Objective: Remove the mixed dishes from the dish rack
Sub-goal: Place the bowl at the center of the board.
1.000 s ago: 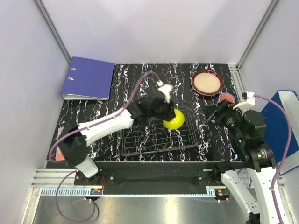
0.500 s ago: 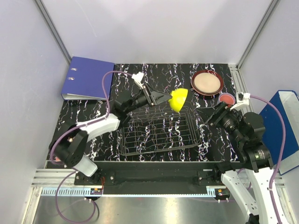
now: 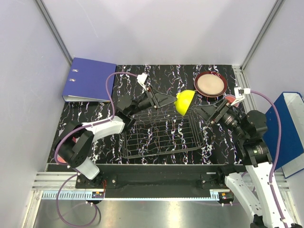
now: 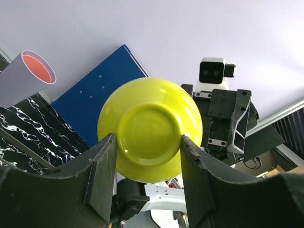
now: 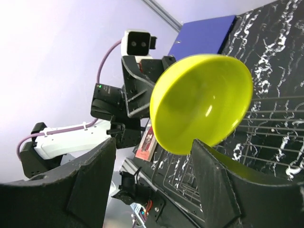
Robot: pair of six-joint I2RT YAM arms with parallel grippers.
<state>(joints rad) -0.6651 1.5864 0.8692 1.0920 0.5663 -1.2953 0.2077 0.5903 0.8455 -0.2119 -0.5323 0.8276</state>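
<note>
Left fingers (image 4: 102, 175) clamp the yellow-green bowl (image 3: 184, 101) by its base, tilted above the dish rack (image 3: 161, 142) far corner. Right fingers (image 5: 90, 185) open, apparently not touching it. Centre on the rim before closing.

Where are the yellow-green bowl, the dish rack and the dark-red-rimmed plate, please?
yellow-green bowl (image 3: 184, 101), top external view, on its outer side wall.
dish rack (image 3: 161, 137), top external view, on its bare wire floor.
dark-red-rimmed plate (image 3: 210, 84), top external view, on its beige centre.
</note>
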